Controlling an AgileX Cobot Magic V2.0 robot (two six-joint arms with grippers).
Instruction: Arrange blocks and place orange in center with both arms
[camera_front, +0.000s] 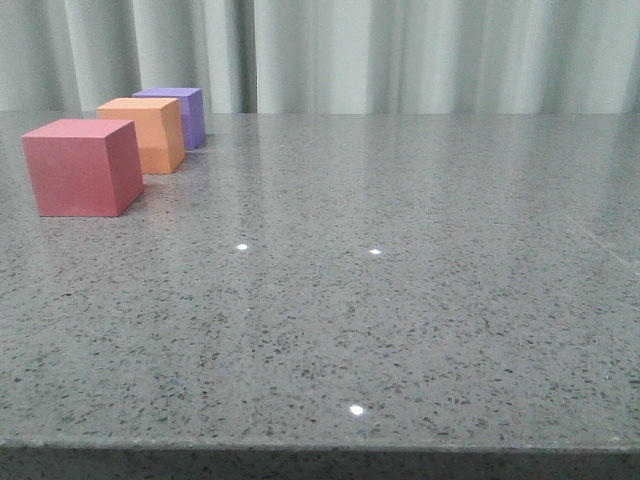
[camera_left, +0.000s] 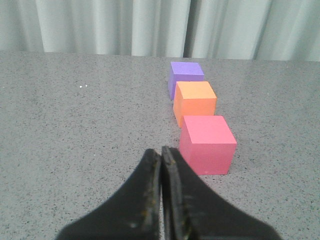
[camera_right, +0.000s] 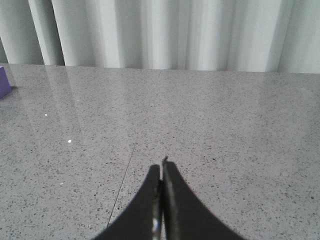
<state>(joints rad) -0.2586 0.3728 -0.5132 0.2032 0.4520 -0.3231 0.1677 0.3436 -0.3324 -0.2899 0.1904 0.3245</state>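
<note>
Three cubes stand in a row on the table's far left: a red-pink block (camera_front: 82, 166) nearest, the orange block (camera_front: 145, 133) in the middle, a purple block (camera_front: 178, 115) farthest. The left wrist view shows the same row: red-pink block (camera_left: 207, 144), orange block (camera_left: 195, 103), purple block (camera_left: 185, 78). My left gripper (camera_left: 160, 151) is shut and empty, a short way before the red-pink block and to its side. My right gripper (camera_right: 162, 166) is shut and empty over bare table; only the purple block's edge (camera_right: 3, 81) shows there. Neither gripper appears in the front view.
The grey speckled table (camera_front: 400, 300) runs back to a pale curtain (camera_front: 400, 50). Its front edge (camera_front: 320, 445) crosses the bottom of the front view. A thin seam line (camera_right: 125, 180) marks the tabletop near my right gripper.
</note>
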